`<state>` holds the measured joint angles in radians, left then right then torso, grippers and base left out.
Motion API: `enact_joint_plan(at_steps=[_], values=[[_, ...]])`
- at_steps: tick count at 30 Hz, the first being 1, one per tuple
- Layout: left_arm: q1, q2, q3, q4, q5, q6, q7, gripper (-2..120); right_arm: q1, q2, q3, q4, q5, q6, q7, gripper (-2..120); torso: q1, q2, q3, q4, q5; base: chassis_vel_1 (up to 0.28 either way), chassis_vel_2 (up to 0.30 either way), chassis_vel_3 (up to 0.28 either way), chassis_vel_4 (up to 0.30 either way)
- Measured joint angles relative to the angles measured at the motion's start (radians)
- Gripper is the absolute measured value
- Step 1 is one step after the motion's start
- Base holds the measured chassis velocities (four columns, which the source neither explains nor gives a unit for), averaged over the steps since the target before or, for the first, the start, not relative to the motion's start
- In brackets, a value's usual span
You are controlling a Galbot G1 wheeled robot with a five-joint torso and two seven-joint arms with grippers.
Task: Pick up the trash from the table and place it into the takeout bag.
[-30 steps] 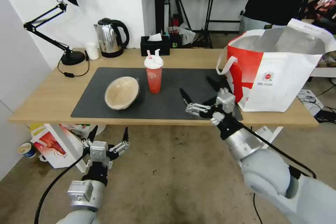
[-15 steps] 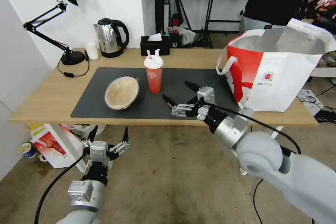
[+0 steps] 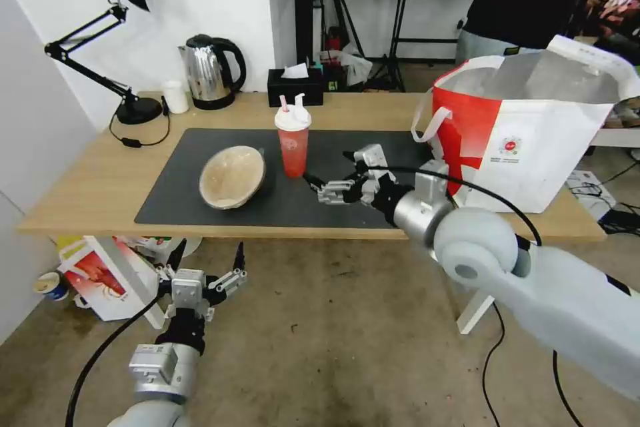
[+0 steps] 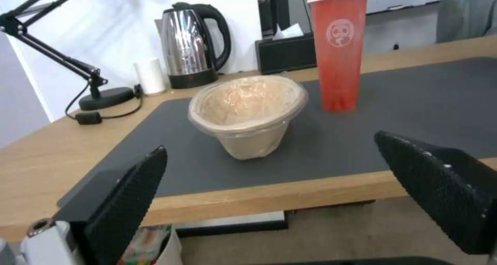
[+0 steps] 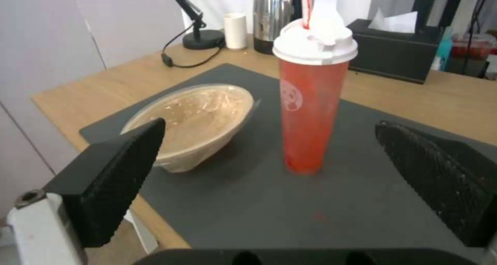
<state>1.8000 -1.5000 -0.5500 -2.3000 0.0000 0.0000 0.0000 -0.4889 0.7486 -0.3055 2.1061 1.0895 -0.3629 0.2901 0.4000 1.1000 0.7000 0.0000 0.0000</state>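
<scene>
On the table, a red drink cup with white lid and straws stands upright on the dark mat. A beige paper bowl lies tilted to its left. The takeout bag stands open at the table's right end. My right gripper hovers open just right of the cup, facing the cup and the bowl. My left gripper hangs open below the table's front edge, facing the bowl and the cup.
At the back of the table stand a black desk lamp, a steel kettle, a small white cup and a black tissue box. A red-and-white carton sits on the floor under the table's left end.
My right arm has swung left across the mat from beside the bag to close by the red cup, gripper still open. The left arm has not moved.
</scene>
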Motion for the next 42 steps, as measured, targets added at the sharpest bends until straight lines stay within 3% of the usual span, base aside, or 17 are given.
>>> enact_joint_plan(at_steps=[14, 33, 42], values=[[0.000, 0.000, 0.000, 0.000, 0.000, 0.000, 0.000, 100, 0.025, 0.065, -0.022, -0.095, -0.011, 0.005, -0.001, 100, 0.000, 0.000, 0.000, 0.0001, 0.0000, 0.000, 0.000, 0.000, 0.000], [0.000, 0.000, 0.000, 0.000, 0.000, 0.000, 0.000, 100, 0.044, 0.090, -0.028, -0.139, -0.011, 0.006, -0.017, 100, 0.000, 0.000, 0.000, 0.0000, 0.0000, 0.000, 0.000, 0.000, 0.000], [0.000, 0.000, 0.000, 0.000, 0.000, 0.000, 0.000, 100, 0.077, 0.138, -0.023, -0.241, -0.011, 0.010, -0.060, 100, 0.000, 0.000, 0.000, 0.0000, 0.0000, 0.000, 0.000, 0.000, 0.000]])
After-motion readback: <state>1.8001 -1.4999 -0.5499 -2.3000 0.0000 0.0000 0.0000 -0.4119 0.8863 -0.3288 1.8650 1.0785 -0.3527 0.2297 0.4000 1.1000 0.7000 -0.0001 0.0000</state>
